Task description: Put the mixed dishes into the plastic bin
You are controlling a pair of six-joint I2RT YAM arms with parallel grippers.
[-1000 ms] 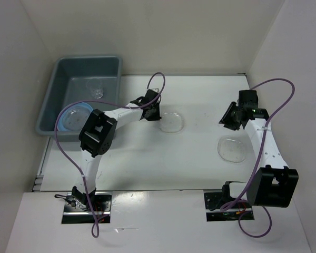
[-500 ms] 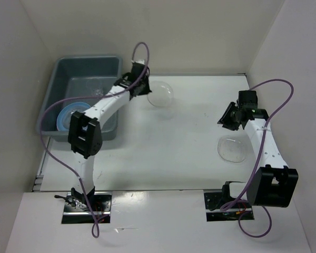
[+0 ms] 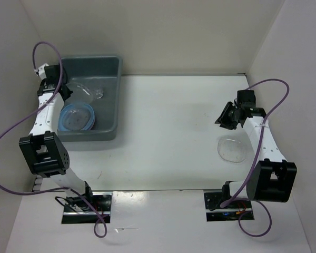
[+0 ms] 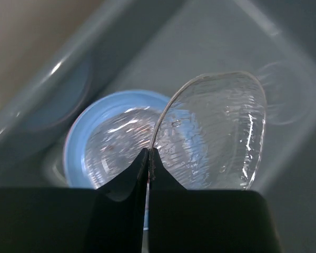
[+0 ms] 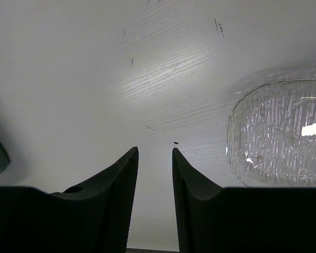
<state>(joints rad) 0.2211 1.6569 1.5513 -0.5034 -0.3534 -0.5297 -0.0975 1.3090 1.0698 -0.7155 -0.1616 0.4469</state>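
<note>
**Operator:** Report the left tool [image 4: 149, 154].

**Technician:** The fingers are pressed together on the rim of a clear plate [image 4: 216, 137]. In the wrist view no gap shows between them except the plate's thin edge. The plate projects forward from the fingertips, tilted rather than lying flat.

**Operator:** Location of that plate relative to the plastic bin [image 3: 89, 134]?

**Technician:** In the overhead view the left tool [image 3: 65, 90] reaches in over the bin's left rim. The clear plate [image 3: 80, 88] is inside the bin's outline, toward the far left part. Whether it touches the bin floor cannot be determined.

**Operator:** Contents of the bin?

**Technician:** A blue plate [image 3: 76, 117] lies flat in the near left part. In the wrist view the blue plate [image 4: 76, 145] sits below and behind the held plate, and its surface glints. A small clear cup [image 3: 98, 93] stands just right of the held plate; in the wrist view it is only a blur.

**Operator:** Report the right tool [image 5: 155, 152].

**Technician:** The fingers stand at a narrow gap, with nothing between them. The tool points down at bare bench [image 5: 95, 63].

**Operator:** Items outside the bin?

**Technician:** A second clear plate [image 3: 232, 149] lies flat on the bench [image 3: 168, 132], just on the near side of the right tool [image 3: 223, 118] and well apart from the bin. In the right wrist view the second clear plate [image 5: 279, 137] sits right of the fingers, not touching them.
</note>
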